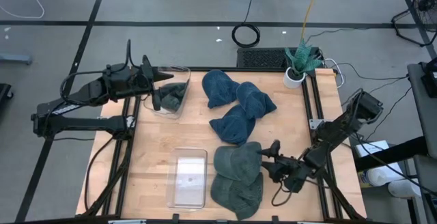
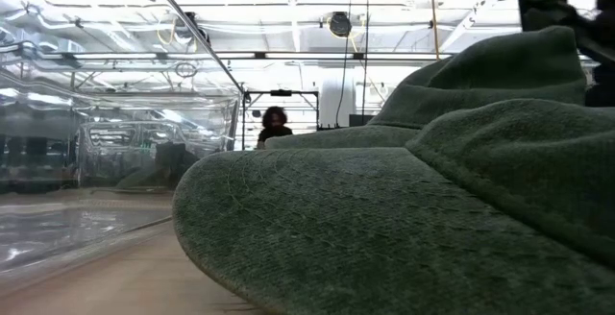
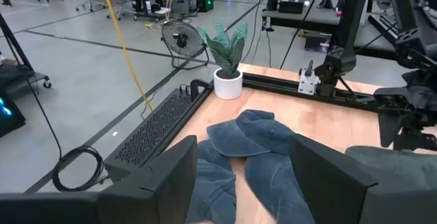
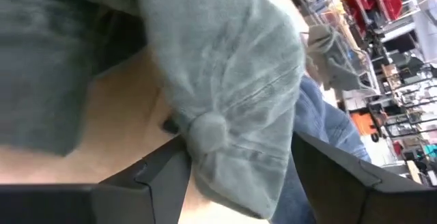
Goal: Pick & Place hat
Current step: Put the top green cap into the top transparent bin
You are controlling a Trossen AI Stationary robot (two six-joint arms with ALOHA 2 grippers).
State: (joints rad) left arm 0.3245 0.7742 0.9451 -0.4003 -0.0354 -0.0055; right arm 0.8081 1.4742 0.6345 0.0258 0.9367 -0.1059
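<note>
Two grey-green hats lie on the table's near right: one point(image 1: 235, 161) partly over the other point(image 1: 235, 191); they fill the low view point(image 2: 384, 229). My right gripper point(image 1: 271, 160) is open at the upper hat's right side, low over the table. In the right wrist view its fingers point(image 4: 147, 176) stand on either side of that hat's crown point(image 4: 225, 60), close to the top button point(image 4: 205, 126). My left gripper point(image 1: 158, 91) is open and empty point(image 3: 242, 183) over a clear bin point(image 1: 179, 74) at the far left. That bin holds a dark green hat point(image 1: 174, 98). My right gripper comes level from the table's right side, with its open fingers on either side of the upper green hat's crown near the button point(image 4: 205, 126). I cannot tell whether they touch it. The hat lies on the table and on the other green hat.
Three blue hats point(image 1: 220, 87) point(image 1: 254, 103) point(image 1: 232, 125) lie in the middle of the table. A second clear bin point(image 1: 188, 177) stands near the front edge, left of the green hats. A potted plant point(image 1: 298, 63) stands at the far right corner. A person shows far off in the low view.
</note>
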